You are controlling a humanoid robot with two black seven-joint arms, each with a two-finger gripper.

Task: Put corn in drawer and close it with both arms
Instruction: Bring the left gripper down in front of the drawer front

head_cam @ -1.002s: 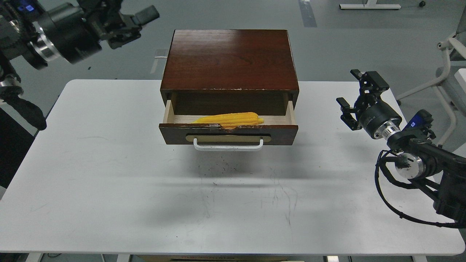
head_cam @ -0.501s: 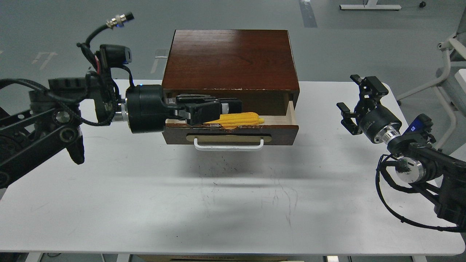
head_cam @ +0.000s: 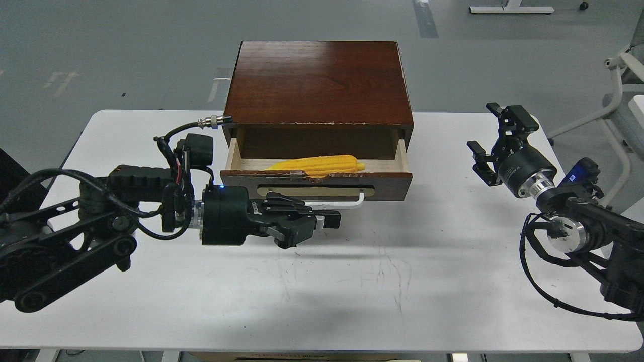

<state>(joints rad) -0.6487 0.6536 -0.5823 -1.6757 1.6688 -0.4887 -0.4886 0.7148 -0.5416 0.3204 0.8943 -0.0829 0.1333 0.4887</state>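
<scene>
The yellow corn (head_cam: 319, 163) lies lengthwise inside the open drawer (head_cam: 390, 180), just behind its chipped dark front. The white bar handle (head_cam: 352, 203) shows only at its right end; my left gripper hides the rest. My left gripper (head_cam: 329, 219) points right, high over the table just in front of the drawer front. Its fingertips look closed together and hold nothing. My right gripper (head_cam: 480, 125) is open and empty, off to the right of the drawer above the table's right side.
The drawer belongs to a dark wooden cabinet (head_cam: 317, 80) at the back middle of the white table (head_cam: 322, 296). A white chair frame (head_cam: 621, 65) stands off the table's right edge. Grey floor lies beyond.
My left arm came in from the upper left, passed over the open drawer, and now sits lower, in front of the drawer front. The corn and the right arm have barely moved.
</scene>
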